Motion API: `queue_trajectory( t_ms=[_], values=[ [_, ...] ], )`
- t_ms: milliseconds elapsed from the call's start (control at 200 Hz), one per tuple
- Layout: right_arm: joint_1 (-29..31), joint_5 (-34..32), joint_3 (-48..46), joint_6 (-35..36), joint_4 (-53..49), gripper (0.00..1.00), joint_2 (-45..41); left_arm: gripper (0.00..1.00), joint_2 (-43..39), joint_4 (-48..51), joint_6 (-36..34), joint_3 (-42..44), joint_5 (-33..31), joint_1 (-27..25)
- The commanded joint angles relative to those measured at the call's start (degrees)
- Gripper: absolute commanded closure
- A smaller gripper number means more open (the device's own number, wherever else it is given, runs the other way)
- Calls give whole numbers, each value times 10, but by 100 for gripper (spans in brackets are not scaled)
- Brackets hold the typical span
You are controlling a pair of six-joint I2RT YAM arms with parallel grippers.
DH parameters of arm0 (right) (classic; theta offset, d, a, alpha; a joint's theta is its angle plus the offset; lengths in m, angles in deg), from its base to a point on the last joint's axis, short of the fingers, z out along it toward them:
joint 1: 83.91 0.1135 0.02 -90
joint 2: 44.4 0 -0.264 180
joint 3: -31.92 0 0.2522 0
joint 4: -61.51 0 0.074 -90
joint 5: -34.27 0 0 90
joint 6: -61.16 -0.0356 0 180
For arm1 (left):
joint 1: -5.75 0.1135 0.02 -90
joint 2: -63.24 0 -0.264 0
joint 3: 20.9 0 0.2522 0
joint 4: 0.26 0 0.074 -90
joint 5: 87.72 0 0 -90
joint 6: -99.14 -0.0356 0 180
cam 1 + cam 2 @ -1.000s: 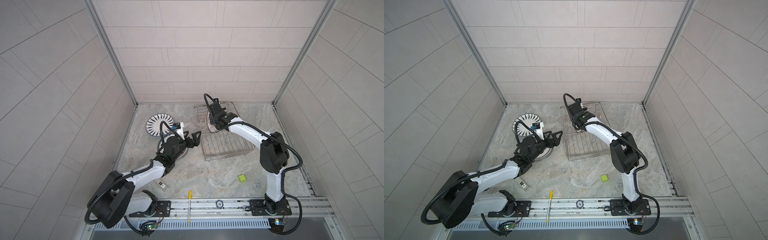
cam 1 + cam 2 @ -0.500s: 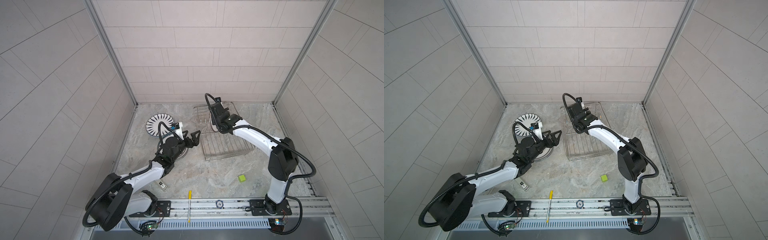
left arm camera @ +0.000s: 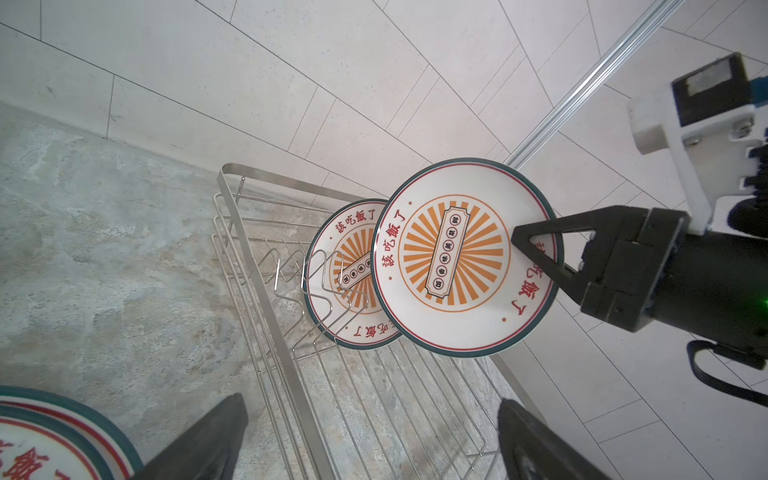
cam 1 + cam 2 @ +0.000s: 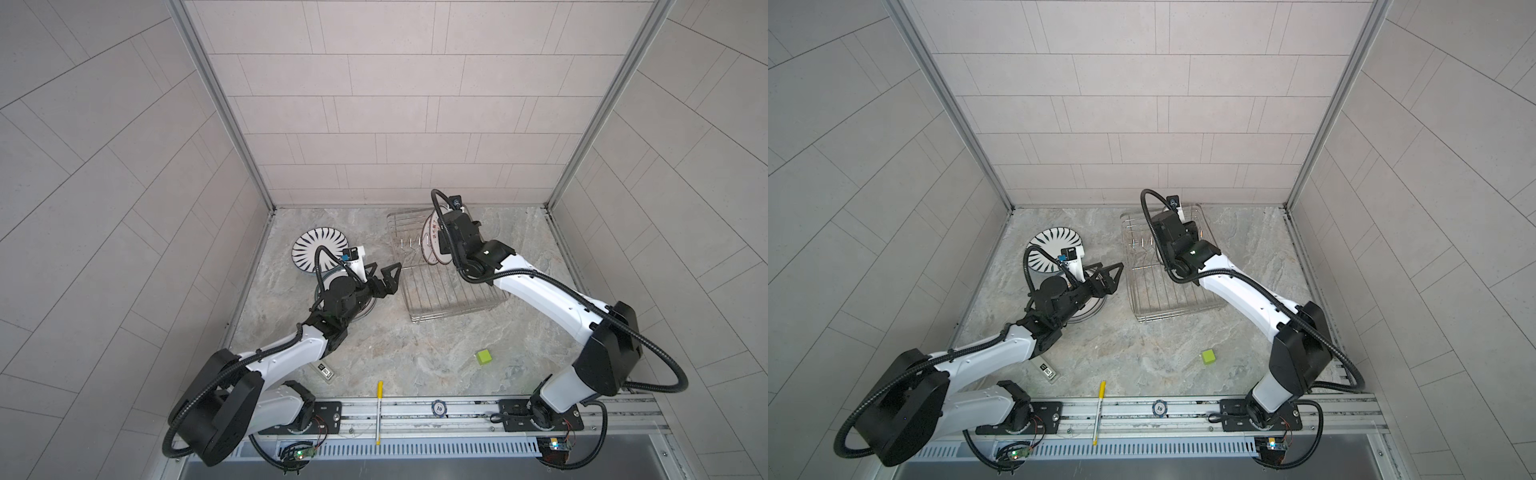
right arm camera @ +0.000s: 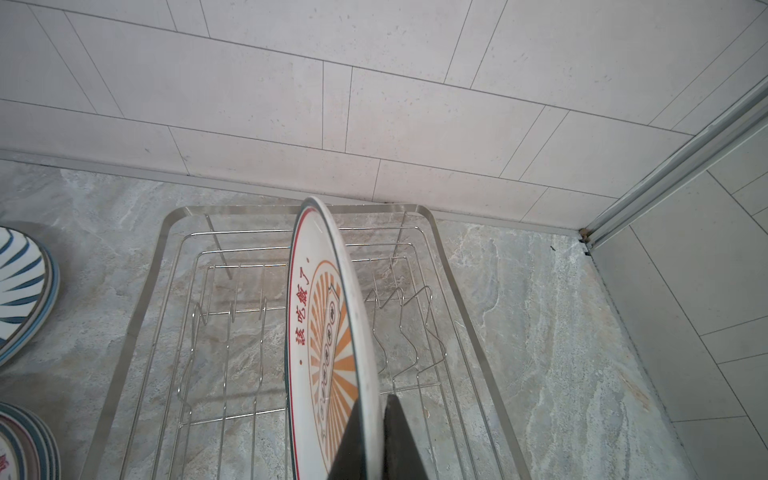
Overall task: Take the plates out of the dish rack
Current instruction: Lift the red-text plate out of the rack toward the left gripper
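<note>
The grey marbled bench point(image 4: 415, 353) carries everything under your two arms. The dish rack point(image 4: 453, 291), a silver wire basket, sits directly below your right pincer point(image 5: 380, 436) and just ahead of the fingertips of your left pincer point(image 4: 384, 272).

Your right pincer is clamped tight on the rim of a white plate point(image 3: 453, 257) with an orange sunburst centre and red characters. One black finger point(image 3: 521, 240) lies across its face; the other is hidden behind it. The plate hangs upright, edge-on to the right wrist camera, over the rack's prongs. These views do not show whether its lower edge is clear of the wires. Just beyond it, on the side away from your left pincer, a second sunburst plate point(image 3: 349, 232) stands in the prongs.

Your left pincer is spread wide and grips nothing, its tips pointing at the rack's near wall, close to it. Beneath that pincer's wrist a flat stack of plates point(image 4: 1092, 309) lies on the bench. Off to its side, toward the back wall, lies a dark-blue striped plate point(image 4: 316, 249).

Well behind both pincers, near the arm bases, lie a green cube point(image 4: 483, 356), a yellow pen point(image 4: 379, 411) and a round "10" chip point(image 4: 439, 408).
</note>
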Motion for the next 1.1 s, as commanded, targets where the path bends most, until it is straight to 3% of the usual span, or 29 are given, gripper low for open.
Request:
queue_trajectory(
  t_ms=[0,140,515,676,891,1096],
  values=[
    [4,24,-29,0,60,99,-57,0,-21,-29,0,11,10,-2],
    [2,62,-65,-6,71,100,-108,0,-37,-15,-4,13,16,-2],
    [-53,319,-151,-47,131,100,-213,0,-123,29,-44,24,79,-1],
    [-83,401,-196,-67,184,100,-244,0,-109,-62,-37,50,145,-1],
    [-107,501,-250,-91,260,100,-271,0,-113,14,-33,28,127,-1],
    [-107,553,-271,-87,297,100,-293,3,-103,-42,-20,38,135,-1]
  ],
)
